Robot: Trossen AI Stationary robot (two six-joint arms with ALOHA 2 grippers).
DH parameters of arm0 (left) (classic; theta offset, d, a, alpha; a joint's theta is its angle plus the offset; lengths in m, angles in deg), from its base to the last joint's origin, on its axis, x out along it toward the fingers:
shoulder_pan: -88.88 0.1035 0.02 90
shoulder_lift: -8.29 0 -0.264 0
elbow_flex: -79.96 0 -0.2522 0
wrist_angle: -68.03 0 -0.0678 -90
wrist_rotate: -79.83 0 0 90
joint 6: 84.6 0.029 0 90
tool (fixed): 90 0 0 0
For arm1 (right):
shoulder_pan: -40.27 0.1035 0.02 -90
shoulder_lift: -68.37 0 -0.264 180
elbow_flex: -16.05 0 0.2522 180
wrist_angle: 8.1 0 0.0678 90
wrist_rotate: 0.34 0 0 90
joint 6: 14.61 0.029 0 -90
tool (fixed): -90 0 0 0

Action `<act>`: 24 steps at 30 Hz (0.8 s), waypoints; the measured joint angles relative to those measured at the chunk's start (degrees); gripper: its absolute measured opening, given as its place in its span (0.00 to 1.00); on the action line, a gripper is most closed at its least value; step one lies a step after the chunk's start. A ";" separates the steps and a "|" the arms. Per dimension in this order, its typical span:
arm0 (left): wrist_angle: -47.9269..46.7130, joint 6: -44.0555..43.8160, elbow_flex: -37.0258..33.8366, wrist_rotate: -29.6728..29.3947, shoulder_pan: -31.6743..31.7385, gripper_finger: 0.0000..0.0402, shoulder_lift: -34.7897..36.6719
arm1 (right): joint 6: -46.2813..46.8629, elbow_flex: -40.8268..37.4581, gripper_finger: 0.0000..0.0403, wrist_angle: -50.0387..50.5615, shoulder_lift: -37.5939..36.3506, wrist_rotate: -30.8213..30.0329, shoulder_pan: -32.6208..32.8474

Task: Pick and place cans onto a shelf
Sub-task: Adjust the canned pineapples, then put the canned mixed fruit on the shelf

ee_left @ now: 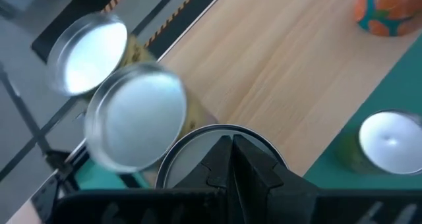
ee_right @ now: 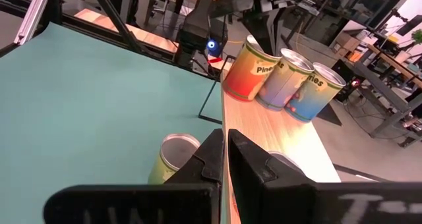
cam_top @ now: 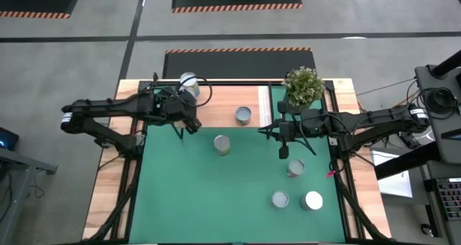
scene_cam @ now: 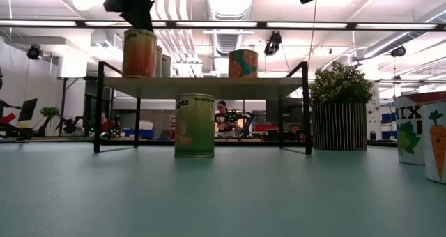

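The left gripper hovers over the shelf end where 3 cans stand; its fingers look closed on nothing. Lift straight up to clear them. The right gripper, fingers closed and empty, hangs above the desk. The shelf's nearest can is half hidden.

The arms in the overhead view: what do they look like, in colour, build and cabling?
Both arms are black, slim and jointed. The left arm carries a white band near its outer end; the right arm has a similar pale band. Black cables loop beside the left gripper. The right gripper ends in narrow black fingers. In both wrist views the fingers look matte black and blocky.
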 joint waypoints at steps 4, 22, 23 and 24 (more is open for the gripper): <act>-1.98 -1.75 0.02 -0.46 0.00 0.00 0.61 | 0.00 0.00 0.03 0.00 0.00 0.00 0.01; -2.03 2.34 4.96 -0.27 0.02 0.00 1.01 | 0.00 0.00 0.03 0.00 0.00 0.00 0.01; -2.03 3.40 5.76 -0.89 0.00 0.00 0.99 | 0.00 0.00 0.03 0.00 0.00 0.00 0.01; -2.03 4.41 6.55 -2.01 0.02 0.00 0.92 | 0.00 0.00 0.03 0.00 0.00 0.00 0.01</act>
